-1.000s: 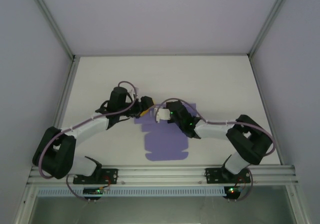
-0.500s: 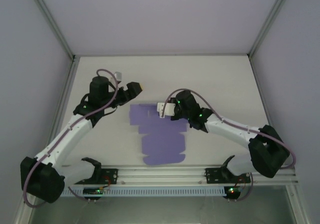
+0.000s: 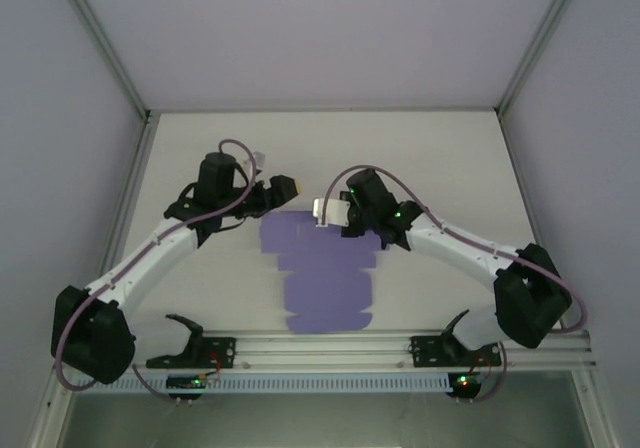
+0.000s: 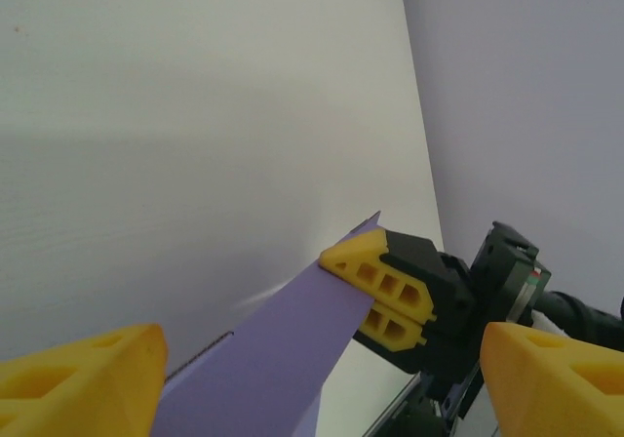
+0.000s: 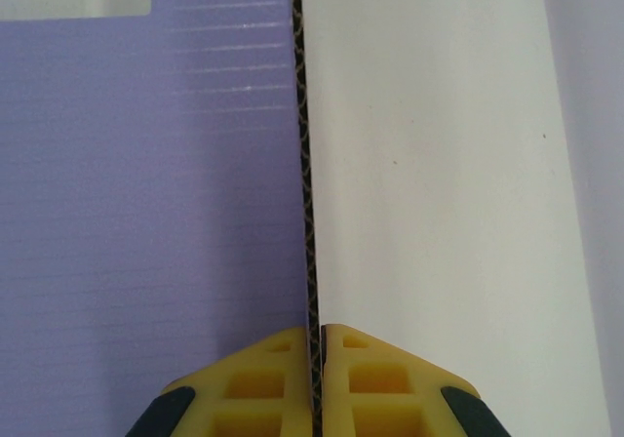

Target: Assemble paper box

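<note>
While right pincer (image 5: 314,337) stays clamped on paper box (image 3: 325,273), left pincer (image 3: 283,185), apart, has neared.

A: Where is the top view mounted?
B: High above the near edge of the table (image 3: 440,148), facing down over all of it.
A: And the wrist views?
B: Each rides its wrist and looks forward, close in. The left wrist view faces the right gripper (image 4: 382,298). All three share the gripped edge of the paper box (image 3: 325,278).
</note>
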You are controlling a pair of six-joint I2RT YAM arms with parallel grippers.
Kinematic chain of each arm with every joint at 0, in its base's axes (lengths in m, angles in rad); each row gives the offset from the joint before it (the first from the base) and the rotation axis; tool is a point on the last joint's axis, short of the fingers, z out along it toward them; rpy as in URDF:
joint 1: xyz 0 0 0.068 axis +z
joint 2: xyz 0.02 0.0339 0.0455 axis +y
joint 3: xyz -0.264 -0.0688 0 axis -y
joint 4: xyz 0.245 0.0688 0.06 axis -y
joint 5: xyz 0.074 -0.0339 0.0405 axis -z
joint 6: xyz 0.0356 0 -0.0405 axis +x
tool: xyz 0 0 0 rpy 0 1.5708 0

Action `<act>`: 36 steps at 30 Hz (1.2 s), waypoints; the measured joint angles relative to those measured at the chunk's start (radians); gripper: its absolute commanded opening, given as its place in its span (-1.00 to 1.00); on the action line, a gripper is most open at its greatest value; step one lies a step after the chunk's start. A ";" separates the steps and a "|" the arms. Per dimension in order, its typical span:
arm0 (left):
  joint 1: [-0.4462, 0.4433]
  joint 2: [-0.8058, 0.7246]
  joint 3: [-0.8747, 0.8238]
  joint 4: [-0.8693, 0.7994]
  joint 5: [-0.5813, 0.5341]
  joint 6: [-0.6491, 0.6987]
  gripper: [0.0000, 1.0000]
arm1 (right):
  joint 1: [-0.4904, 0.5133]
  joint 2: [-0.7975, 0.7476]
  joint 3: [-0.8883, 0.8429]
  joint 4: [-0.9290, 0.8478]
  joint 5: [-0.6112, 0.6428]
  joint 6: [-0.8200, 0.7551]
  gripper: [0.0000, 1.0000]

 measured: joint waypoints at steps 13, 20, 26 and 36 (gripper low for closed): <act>-0.068 0.020 0.001 0.002 0.011 0.007 0.57 | -0.015 0.038 0.029 -0.040 0.023 0.052 -1.00; -0.101 0.084 0.001 0.056 0.013 -0.029 0.55 | -0.026 0.038 0.030 -0.061 0.050 0.089 -1.00; -0.105 0.110 -0.035 0.193 0.018 -0.110 0.50 | -0.036 0.037 0.026 -0.048 0.073 0.120 -1.00; -0.112 0.117 -0.158 0.520 0.022 -0.333 0.35 | -0.043 0.021 -0.017 0.051 0.056 0.184 -1.00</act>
